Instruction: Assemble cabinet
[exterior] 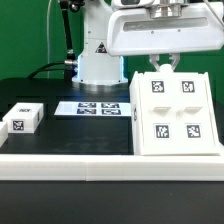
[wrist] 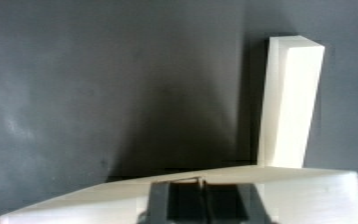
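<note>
Late stage: box [exterior: 175, 112] sits on the surface [exterior: 60, 135]; small panel [exterior: 22, 118] lies loose, well apart, unfitted; fingers [exterior: 160, 62] closed, empty, at the box's far edge; only the top left to fit.

Glossy white rounded shells on the arm [exterior: 100, 58]; black cables [exterior: 65, 38] alongside; boxy pale-grey housing [exterior: 165, 30] at the wrist.

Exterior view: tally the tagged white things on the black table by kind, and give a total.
Big box with four tags: 1
Small block at the exterior view's left: 1
Marker board: 1
Total: 3
</note>
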### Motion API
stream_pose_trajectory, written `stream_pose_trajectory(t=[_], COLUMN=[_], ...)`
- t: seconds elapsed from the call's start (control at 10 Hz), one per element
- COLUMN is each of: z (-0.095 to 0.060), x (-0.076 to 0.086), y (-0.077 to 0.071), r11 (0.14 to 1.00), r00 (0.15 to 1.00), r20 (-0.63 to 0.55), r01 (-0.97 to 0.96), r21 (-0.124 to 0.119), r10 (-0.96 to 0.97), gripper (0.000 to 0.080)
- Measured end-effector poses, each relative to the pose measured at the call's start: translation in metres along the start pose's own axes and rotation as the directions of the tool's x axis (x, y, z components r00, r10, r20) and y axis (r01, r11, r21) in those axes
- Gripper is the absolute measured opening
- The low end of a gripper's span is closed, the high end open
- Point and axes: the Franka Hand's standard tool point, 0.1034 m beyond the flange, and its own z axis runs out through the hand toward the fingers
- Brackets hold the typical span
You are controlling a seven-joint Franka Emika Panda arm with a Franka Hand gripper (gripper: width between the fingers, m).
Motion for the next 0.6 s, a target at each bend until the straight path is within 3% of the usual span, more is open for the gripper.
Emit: stream_pose_trajectory(t=[0.6], z=[-0.008], x=[0.013], y=[0.0], r11=[1.0], r00=[1.0], r20=[0.017], r01=[0.0], r21=[0.007], r10=[0.0], gripper=[0.0002])
